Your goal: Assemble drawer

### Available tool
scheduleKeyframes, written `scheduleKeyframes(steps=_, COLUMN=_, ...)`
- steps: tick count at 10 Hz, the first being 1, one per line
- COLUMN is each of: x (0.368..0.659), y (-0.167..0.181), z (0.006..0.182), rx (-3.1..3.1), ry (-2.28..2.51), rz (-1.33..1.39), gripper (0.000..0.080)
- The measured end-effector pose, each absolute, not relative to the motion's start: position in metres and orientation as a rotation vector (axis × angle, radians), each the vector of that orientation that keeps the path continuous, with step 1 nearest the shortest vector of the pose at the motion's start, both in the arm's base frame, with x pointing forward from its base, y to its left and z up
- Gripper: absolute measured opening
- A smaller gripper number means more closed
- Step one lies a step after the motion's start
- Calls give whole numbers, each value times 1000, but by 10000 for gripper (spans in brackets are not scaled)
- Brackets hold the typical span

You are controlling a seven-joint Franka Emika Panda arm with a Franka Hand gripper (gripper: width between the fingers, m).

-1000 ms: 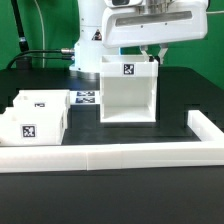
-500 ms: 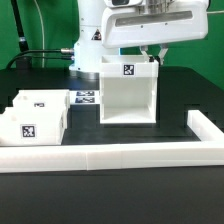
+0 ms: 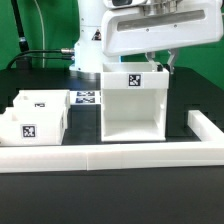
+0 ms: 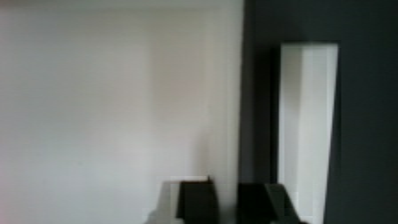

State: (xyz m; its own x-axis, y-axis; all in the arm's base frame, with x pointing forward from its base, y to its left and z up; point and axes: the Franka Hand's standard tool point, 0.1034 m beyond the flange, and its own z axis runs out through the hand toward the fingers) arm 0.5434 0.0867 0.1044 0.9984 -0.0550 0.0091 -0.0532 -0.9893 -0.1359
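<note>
The large white drawer housing (image 3: 135, 105), open toward the front with a tag on its top edge, stands upright just behind the wall bar. My gripper (image 3: 157, 63) is at the housing's top right and appears shut on its side wall. In the wrist view the housing wall (image 4: 116, 100) fills one side, and my gripper (image 4: 228, 205) has its dark fingers (image 4: 192, 202) on either side of the wall's edge. Two small white trays (image 3: 35, 115) with tags sit together at the exterior view's left.
The long low white wall bar (image 3: 110, 157) runs along the front and turns back at the exterior view's right (image 3: 207, 128); it also shows in the wrist view (image 4: 311, 120). The marker board (image 3: 86, 98) lies between trays and housing. The robot base stands behind.
The housing, with my gripper on it, has moved forward toward the wall bar and slightly to the exterior view's right. The trays have not moved.
</note>
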Motion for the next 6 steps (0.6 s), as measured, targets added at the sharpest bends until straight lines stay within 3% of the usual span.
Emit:
scheduleKeyframes(steps=3, x=580, y=91, z=105, rx=-2992, ry=32, rz=-87, gripper=44)
scheduleKeyframes(steps=6, x=580, y=91, z=106, rx=-2992, ry=55, rz=-88, gripper=44)
